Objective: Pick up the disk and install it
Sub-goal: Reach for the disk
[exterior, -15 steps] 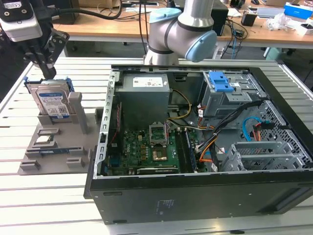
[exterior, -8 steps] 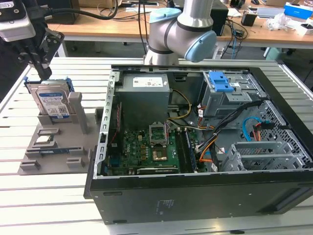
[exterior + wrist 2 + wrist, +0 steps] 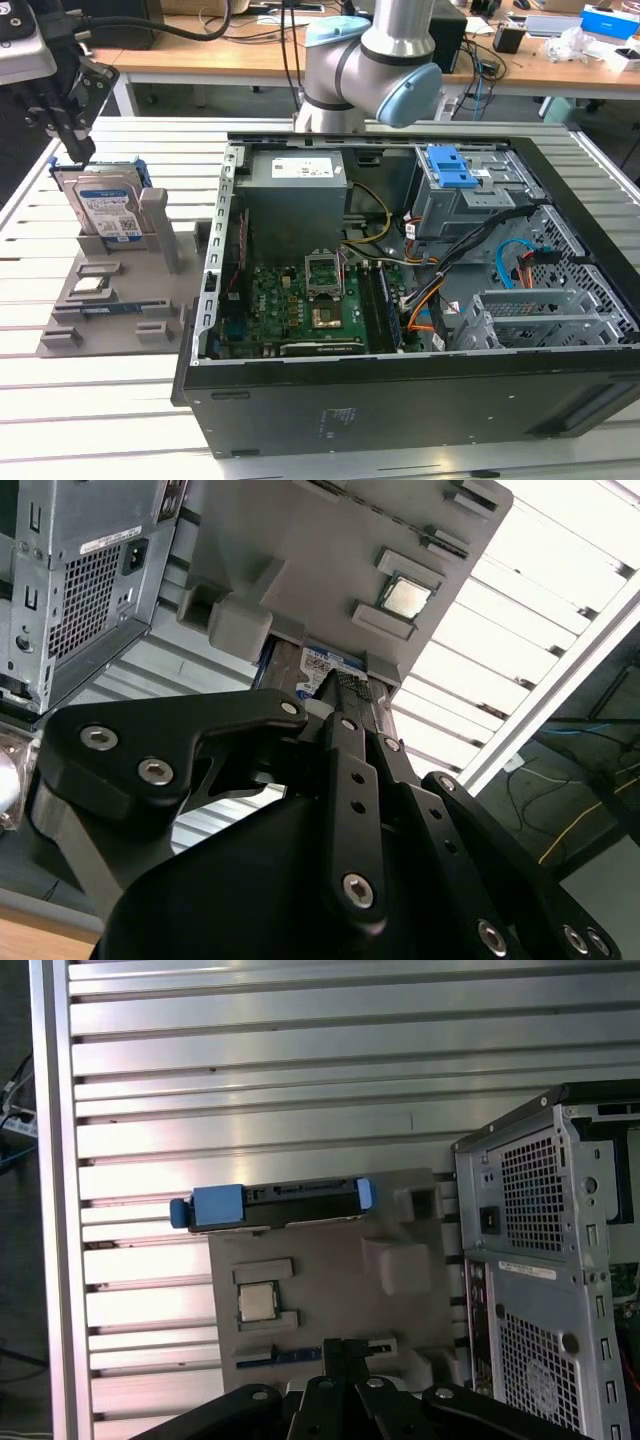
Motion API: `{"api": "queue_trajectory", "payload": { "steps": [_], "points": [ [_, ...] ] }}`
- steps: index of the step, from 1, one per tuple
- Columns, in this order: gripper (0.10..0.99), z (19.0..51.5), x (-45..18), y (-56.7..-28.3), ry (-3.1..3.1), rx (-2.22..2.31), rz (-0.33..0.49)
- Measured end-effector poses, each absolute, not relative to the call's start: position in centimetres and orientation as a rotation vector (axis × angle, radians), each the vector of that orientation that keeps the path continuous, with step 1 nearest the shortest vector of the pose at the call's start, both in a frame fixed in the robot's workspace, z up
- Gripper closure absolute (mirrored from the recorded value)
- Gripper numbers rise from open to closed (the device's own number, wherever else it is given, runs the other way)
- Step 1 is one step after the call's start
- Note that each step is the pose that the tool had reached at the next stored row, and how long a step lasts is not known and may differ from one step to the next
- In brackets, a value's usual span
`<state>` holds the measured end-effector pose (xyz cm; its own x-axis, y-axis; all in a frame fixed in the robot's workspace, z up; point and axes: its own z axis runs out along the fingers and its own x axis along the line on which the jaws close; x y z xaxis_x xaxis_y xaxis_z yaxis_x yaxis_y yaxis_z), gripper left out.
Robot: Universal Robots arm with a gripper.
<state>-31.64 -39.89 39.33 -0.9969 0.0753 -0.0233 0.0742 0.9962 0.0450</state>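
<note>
Disk [image 3: 108,210] upright in fixture [image 3: 120,300], beside case [image 3: 380,410]

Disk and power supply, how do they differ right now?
The disk stands on edge in the grey holder outside the case; the power supply sits inside the case. The disk is thin and smaller; the power supply is boxy and bigger. The disk has a blue frame and a white-and-blue label; the power supply has a white sticker. Both are grey metal.
</note>
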Motion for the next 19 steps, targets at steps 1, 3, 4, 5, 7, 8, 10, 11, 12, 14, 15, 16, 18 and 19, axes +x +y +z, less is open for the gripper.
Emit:
{"api": "queue_trajectory", "payload": {
  "steps": [1, 3, 4, 5, 7, 8, 10, 11, 12, 14, 15, 16, 18, 19],
  "points": [
    [0.98, 39.3, -31.9, -39.9, 3.114, 0.116, 0.069],
    [0.98, 39.3, -32.2, -39.9, 3.114, 0.117, 0.069],
    [0.98, 39.3, -32.4, -39.9, 3.114, 0.117, 0.069],
    [0.98, 39.3, -32.5, -39.9, 3.114, 0.117, 0.069],
    [0.98, 39.3, -32.8, -39.9, 3.114, 0.117, 0.069],
    [0.98, 39.3, -33.0, -39.9, 3.114, 0.117, 0.069],
    [0.98, 39.3, -33.2, -39.9, 3.114, 0.117, 0.069],
    [0.98, 39.3, -33.3, -39.9, 3.114, 0.117, 0.069],
    [0.98, 39.3, -33.4, -39.9, 3.114, 0.117, 0.069],
    [0.98, 39.3, -33.8, -39.9, 3.114, 0.117, 0.069],
    [0.98, 39.3, -33.9, -39.9, 3.114, 0.117, 0.069],
    [0.98, 39.3, -34.1, -39.9, 3.114, 0.117, 0.069],
    [0.98, 39.3, -34.5, -39.9, 3.114, 0.117, 0.069],
    [0.98, 39.3, -34.6, -39.9, 3.114, 0.117, 0.069]
  ]
}}
